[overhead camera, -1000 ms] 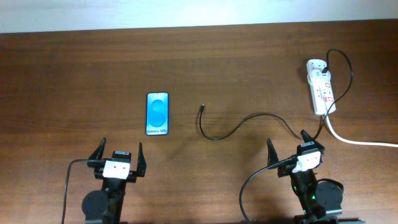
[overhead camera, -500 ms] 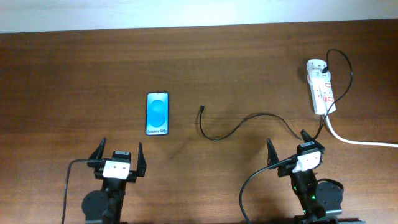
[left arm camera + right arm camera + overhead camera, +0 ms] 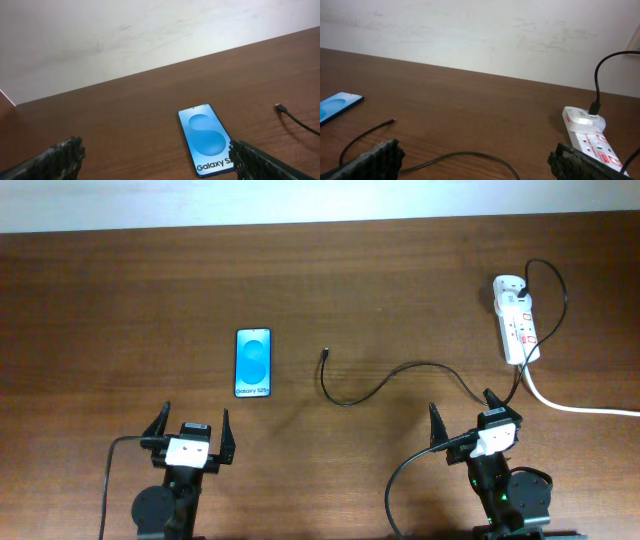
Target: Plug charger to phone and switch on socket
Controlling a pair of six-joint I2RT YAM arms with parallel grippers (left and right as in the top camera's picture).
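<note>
The phone (image 3: 253, 363) lies flat, blue screen up, left of centre; it also shows in the left wrist view (image 3: 206, 139) and at the left edge of the right wrist view (image 3: 336, 107). The charger cable (image 3: 385, 385) curves across the table, its plug tip (image 3: 324, 353) lying right of the phone, apart from it. The white socket strip (image 3: 517, 320) lies at the far right, with the cable's other end plugged in. My left gripper (image 3: 190, 429) is open and empty, near the front edge below the phone. My right gripper (image 3: 464, 418) is open and empty over the cable (image 3: 465, 159).
The strip's thick white cord (image 3: 580, 408) runs off the right edge. A pale wall (image 3: 300, 200) borders the table's far side. Black robot cables (image 3: 108, 480) trail from both grippers at the front.
</note>
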